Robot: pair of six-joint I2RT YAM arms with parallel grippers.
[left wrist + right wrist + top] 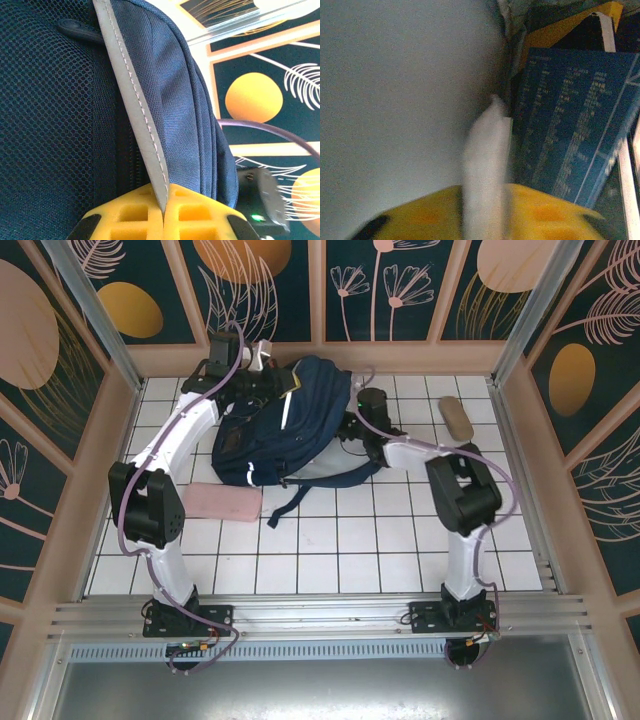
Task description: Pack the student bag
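Two hands work at the student bag (285,425), which lies on its side toward the far end of the white-tiled surface (400,540), its dark straps trailing off its near edge. The left hand (262,362) reaches in at the bag's far left corner. In its wrist view the yellow fingers of the left hand (163,202) are pressed together on a grey stitched strip (135,100) of the bag, so the bag is clamped at that trim, with dark mesh on one side of the strip and navy fabric on the other.

The right hand (347,428) sits against the bag's right side. Its wrist view is blurred: a pale strip (487,145) stands between the yellow fingers of the right hand (485,205), and I cannot tell whether they grip it or stand loose around it. Beside that strip a blue printed panel (570,130) shows, with pale grey lining on the other side.

A pink pouch (222,502) lies flat just near of the bag's left corner, and a tan case (456,418) rests well to the bag's right.
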